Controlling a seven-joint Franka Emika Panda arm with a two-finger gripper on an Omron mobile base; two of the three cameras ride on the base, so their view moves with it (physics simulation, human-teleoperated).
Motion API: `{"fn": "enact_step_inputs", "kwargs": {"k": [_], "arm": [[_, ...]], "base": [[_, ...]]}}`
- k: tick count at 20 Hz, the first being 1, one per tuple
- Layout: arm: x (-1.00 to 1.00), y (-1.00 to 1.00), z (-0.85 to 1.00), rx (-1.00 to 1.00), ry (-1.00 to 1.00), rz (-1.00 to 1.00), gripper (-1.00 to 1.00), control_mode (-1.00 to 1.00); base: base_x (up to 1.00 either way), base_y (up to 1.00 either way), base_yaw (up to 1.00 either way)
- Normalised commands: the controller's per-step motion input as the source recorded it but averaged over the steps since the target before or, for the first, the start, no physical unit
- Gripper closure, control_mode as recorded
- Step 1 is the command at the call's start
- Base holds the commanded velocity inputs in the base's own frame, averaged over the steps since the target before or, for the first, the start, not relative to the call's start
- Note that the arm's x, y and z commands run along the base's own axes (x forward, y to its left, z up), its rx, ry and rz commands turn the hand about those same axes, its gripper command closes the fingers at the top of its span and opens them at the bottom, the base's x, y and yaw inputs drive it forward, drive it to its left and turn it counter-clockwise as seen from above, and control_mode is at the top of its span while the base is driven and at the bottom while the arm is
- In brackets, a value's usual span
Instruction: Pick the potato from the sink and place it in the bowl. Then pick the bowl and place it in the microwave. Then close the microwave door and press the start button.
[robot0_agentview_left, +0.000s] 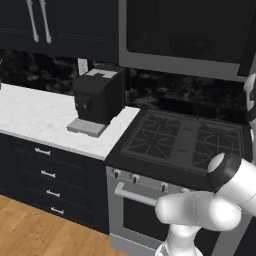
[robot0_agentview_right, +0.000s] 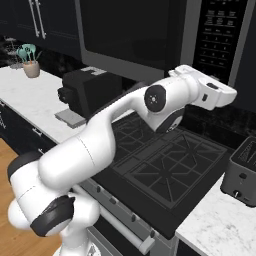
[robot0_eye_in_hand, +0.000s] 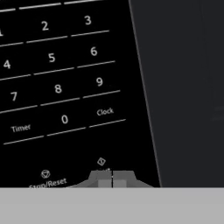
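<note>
My fingers are pressed together, no gap between the tips, and they hold nothing. In the hand view my gripper (robot0_eye_in_hand: 112, 178) sits at six o'clock, its tips right against the black keypad (robot0_eye_in_hand: 61, 87) of the microwave (robot0_agentview_right: 150, 35). Just above the tips is a small diamond mark, and the word under it is hidden by my fingers. At about eight o'clock from there I read Stop/Reset; higher up run Timer, 0 and Clock, then the digit rows up to 3 at twelve o'clock. A thin grey edge bounds the keypad on the three o'clock side, with flat dark grey beyond it.

In the right base view my arm (robot0_agentview_right: 100, 145) reaches up and across the stove (robot0_agentview_right: 165, 165) toward the keypad at one o'clock, my hand level with its lower part. The door (robot0_agentview_right: 135, 30) is shut, its dark glass filling the upper middle. I cannot see through the glass in that view. In the left base view a faint round shape shows behind the glass, too dim to name.

The coffee machine (robot0_agentview_left: 98, 97) stands on the marble counter (robot0_agentview_left: 35, 115) at nine o'clock of the stove. A toaster (robot0_agentview_right: 242, 172) sits at three o'clock in the right base view, and a pot of utensils (robot0_agentview_right: 30, 61) at ten o'clock.
</note>
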Motion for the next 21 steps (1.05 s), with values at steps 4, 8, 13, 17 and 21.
{"fn": "enact_step_inputs", "kwargs": {"k": [4,8,13,17,21], "arm": [[0.06,-0.12,0.02,0.01,0.00,0.00,1.00,-1.00],[0.20,0.00,0.00,0.00,0.00,0.00,1.00,-1.00],[0.55,-0.08,0.00,0.00,0.01,0.00,1.00,-1.00],[0.90,-0.10,-0.03,0.00,0.04,0.00,1.00,-1.00],[0.88,0.01,-0.18,-0.01,0.04,0.00,1.00,-1.00]], "base": [[0.00,0.00,0.00],[0.00,0.00,0.00],[0.00,0.00,0.00],[0.00,0.00,0.00],[0.00,0.00,0.00]]}}
